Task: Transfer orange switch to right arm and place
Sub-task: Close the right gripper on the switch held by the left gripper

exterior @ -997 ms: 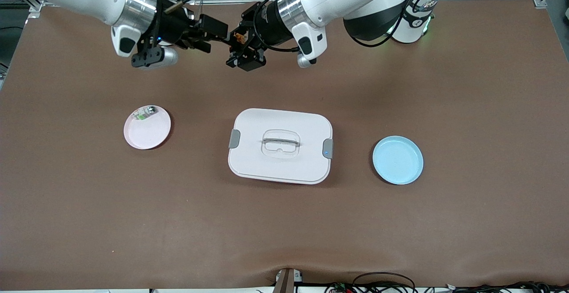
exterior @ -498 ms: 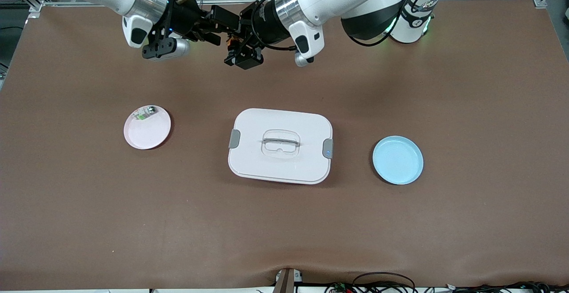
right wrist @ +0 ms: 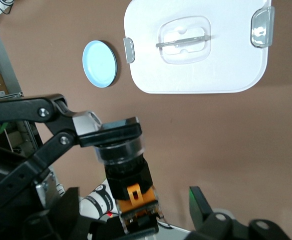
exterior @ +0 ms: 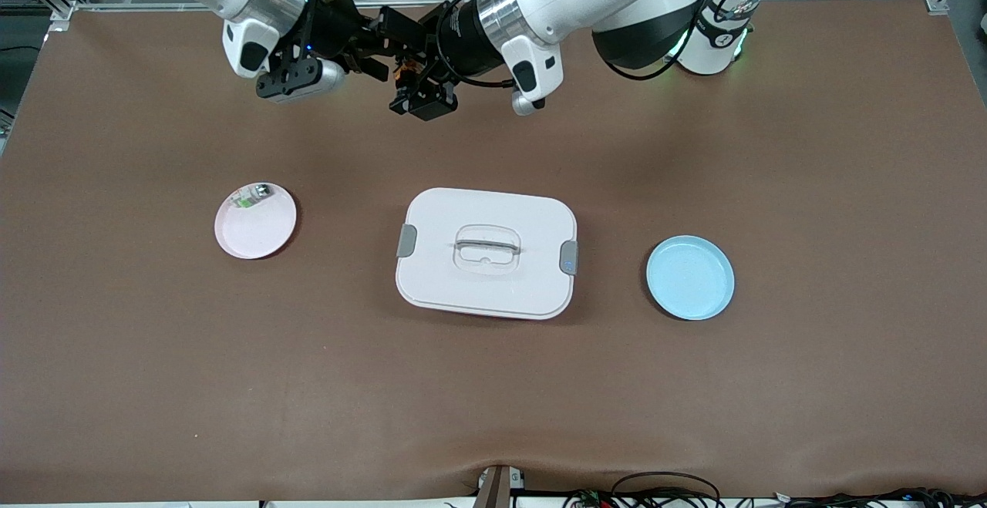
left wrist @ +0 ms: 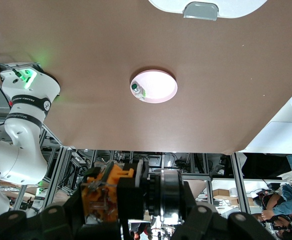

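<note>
The orange switch is held in the air between the two grippers, over the bare table near the robots' bases. My left gripper is shut on it. In the right wrist view a flat black finger of the left gripper clamps the switch's round black head, and its orange end points toward the camera. My right gripper is open, its fingers standing wide on either side of the orange end without touching it. In the left wrist view the switch fills the space at my left gripper.
A white lidded box sits mid-table. A pink plate holding a small white-and-green part lies toward the right arm's end. An empty blue plate lies toward the left arm's end.
The right gripper has moved in toward the left gripper, and its fingers now flank the switch. The left gripper has shifted only slightly, still holding the switch.
</note>
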